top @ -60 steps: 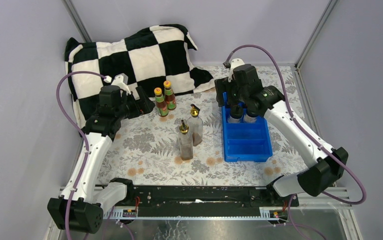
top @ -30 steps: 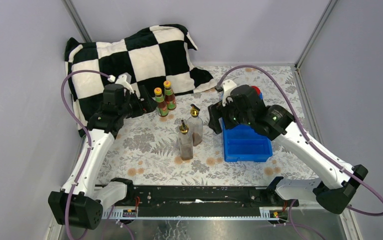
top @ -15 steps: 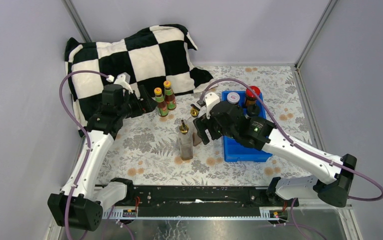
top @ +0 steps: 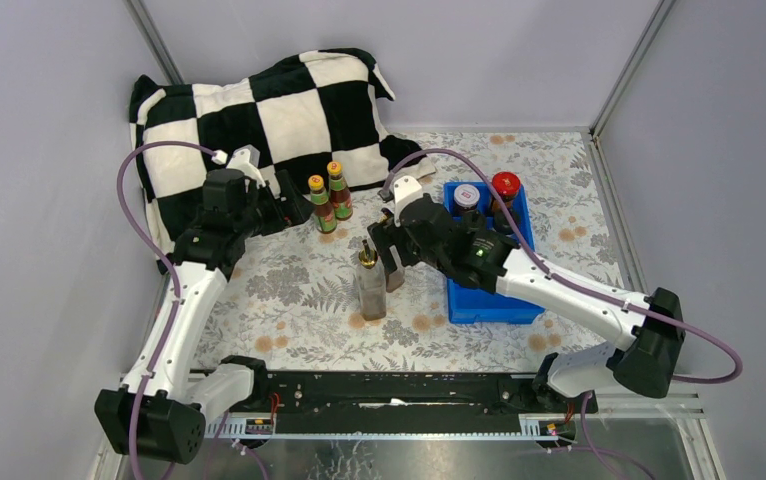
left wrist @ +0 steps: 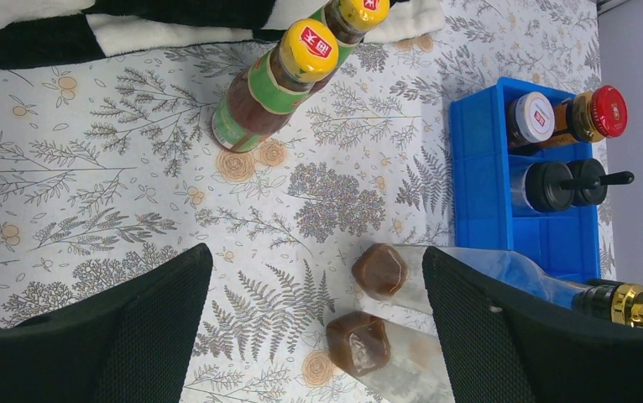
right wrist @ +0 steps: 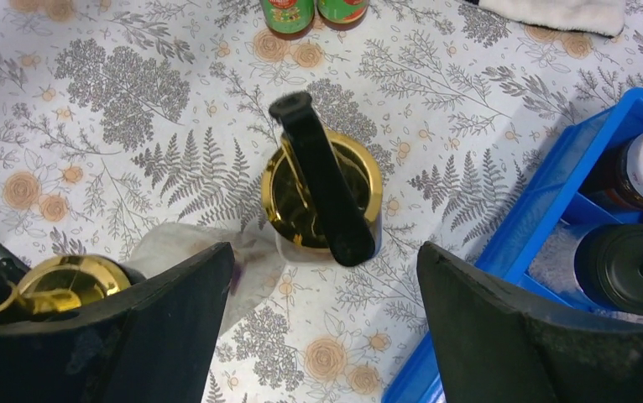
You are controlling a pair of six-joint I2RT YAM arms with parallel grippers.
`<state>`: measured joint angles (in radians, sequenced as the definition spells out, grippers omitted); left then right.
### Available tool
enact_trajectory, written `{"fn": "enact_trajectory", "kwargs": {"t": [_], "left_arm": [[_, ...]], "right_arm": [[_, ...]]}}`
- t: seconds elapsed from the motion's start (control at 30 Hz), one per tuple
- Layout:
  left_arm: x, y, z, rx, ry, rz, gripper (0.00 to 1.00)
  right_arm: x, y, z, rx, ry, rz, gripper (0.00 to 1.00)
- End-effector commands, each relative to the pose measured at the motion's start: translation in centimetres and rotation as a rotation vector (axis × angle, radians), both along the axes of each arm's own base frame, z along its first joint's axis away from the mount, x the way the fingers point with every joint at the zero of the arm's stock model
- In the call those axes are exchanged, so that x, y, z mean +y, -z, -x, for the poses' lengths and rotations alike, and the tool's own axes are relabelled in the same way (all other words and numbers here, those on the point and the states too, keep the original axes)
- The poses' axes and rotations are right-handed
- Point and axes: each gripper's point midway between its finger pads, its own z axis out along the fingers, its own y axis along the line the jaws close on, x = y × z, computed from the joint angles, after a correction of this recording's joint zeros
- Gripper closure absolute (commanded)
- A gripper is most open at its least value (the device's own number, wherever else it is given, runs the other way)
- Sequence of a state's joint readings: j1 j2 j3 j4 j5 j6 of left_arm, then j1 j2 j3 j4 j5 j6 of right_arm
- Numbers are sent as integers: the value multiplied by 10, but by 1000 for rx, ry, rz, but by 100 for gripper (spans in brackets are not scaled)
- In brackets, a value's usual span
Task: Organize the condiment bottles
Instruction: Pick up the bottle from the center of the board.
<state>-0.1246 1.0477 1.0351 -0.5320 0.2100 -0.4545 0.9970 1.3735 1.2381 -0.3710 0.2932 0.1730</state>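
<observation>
Two orange-capped sauce bottles (top: 317,203) (left wrist: 284,80) stand by the pillow. My left gripper (top: 287,208) (left wrist: 318,336) is open and empty just left of them. Two tall gold-spouted bottles (top: 369,282) (left wrist: 379,270) stand mid-table. My right gripper (top: 391,250) (right wrist: 322,327) is open, hovering over the far one, whose gold top (right wrist: 322,197) lies between the jaws; the other shows at left (right wrist: 66,285). The white-lidded jar (top: 466,196) (left wrist: 530,117), the red-lidded jar (top: 505,185) (left wrist: 608,111) and two black-capped shakers (left wrist: 549,185) stand in the tray's far compartments.
The blue divided tray (top: 489,300) (left wrist: 478,159) (right wrist: 553,193) sits right of centre, its near compartments bare. A black-and-white checked pillow (top: 259,110) lies at the back left. Walls close in the table's back and sides.
My right arm has swung left from above the tray's far end to over the far gold-spouted bottle, uncovering the jars. My left arm has barely moved.
</observation>
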Motion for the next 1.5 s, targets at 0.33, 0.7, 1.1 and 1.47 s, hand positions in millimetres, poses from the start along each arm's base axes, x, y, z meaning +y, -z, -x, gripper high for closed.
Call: {"fn": "enact_trajectory", "kwargs": {"t": [0.33, 0.7, 1.1, 1.47], "left_arm": [[1, -12, 3, -49, 3, -14, 1], [0, -12, 2, -46, 6, -13, 1], [0, -9, 3, -39, 8, -9, 1], [0, -7, 3, -35, 6, -9, 1]], "right_arm": [[19, 7, -26, -66, 79, -40, 13], [21, 28, -28, -43, 85, -7, 23], [5, 40, -38, -24, 135, -9, 37], [-5, 37, -50, -56, 168, 10, 46]]}}
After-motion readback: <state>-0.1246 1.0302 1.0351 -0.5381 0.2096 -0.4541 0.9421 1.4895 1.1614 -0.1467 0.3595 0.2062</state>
